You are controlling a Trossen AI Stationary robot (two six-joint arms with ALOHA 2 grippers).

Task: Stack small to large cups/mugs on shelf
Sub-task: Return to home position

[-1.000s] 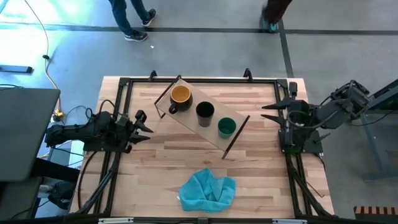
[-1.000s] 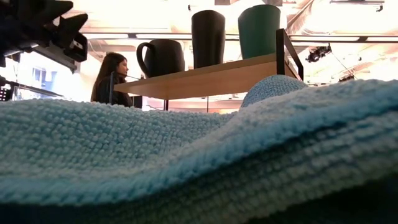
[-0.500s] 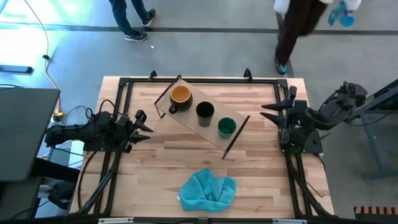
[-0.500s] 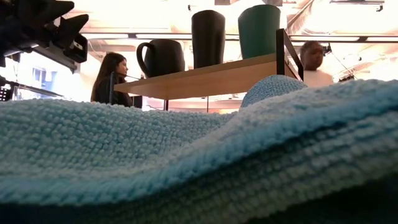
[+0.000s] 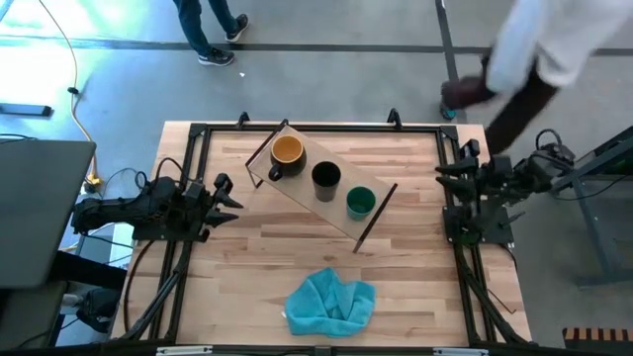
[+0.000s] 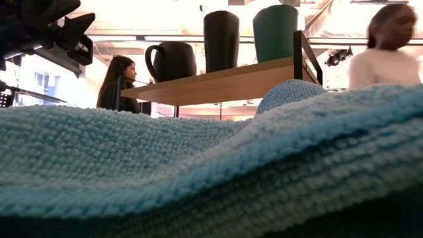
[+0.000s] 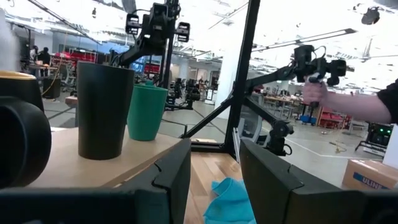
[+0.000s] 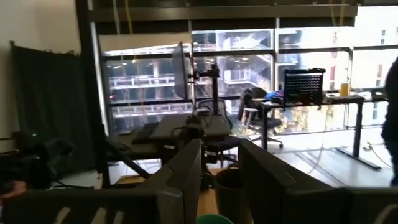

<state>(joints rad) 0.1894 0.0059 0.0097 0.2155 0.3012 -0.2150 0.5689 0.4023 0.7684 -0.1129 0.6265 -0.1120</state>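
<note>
– Three vessels are standing upright on the long light wooden shelf with thin black metal legs (image 5: 300, 188). The shelf is lying at a slant across the far half of the striped wooden table (image 5: 415, 282).
– Run me along the row.
– The yellow-orange mug with the dark handle (image 5: 286, 151) is sitting at the end nearest the far left corner. The tall black cup (image 5: 326, 178) is standing in the middle, and the green cup (image 5: 360, 203) is sitting toward the other end. Each one is standing apart from its neighbour, none touching.
– And the arms?
– Both are lying well clear of the shelf. The left hand (image 5: 229, 200) is hanging over the left edge of the table, pointing toward the mug end. Its two fingers are spread with a clear gap and are gripping nothing. From its wrist camera the black cup and green cup are showing side by side on the board.
– The right one?
– The right hand (image 5: 450, 178) is sitting at the right rail of the table, fingers likewise parted, nothing between them.
– Anything else on the table?
– A crumpled teal-blue cloth (image 5: 331, 302) is lying near the front edge, well apart from the shelf, and it is filling the foreground of the low camera. Beyond the table a person in a white top (image 5: 539, 44) is showing, blurred, by the far right corner. Another person (image 6: 117, 82) is showing in the room behind.
</note>
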